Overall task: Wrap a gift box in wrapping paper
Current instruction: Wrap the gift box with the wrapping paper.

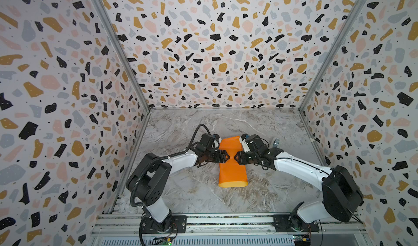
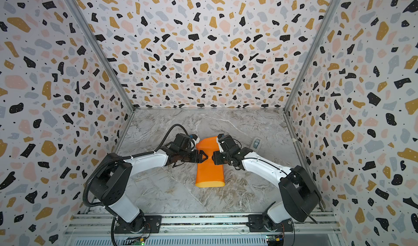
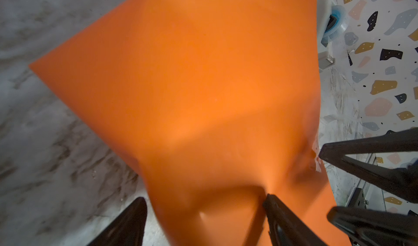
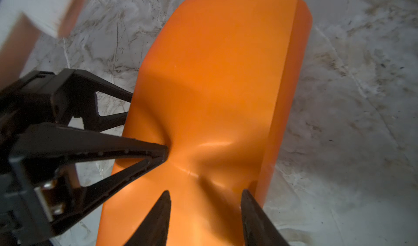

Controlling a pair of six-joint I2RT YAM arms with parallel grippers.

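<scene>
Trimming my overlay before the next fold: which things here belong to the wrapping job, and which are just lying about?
In the job: wrapping paper, folded over, orange outside; left gripper and right gripper, both on its middle. No gift box visible.
Also in the job: tape dispenser, untouched, by the side wall.

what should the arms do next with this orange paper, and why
Probably pin the wrapping paper with the left end effector and lift the right end effector toward the tape dispenser. The paper is folded over orange side out, both partly open end effectors press its middle, and its near end bulges loose.
</scene>
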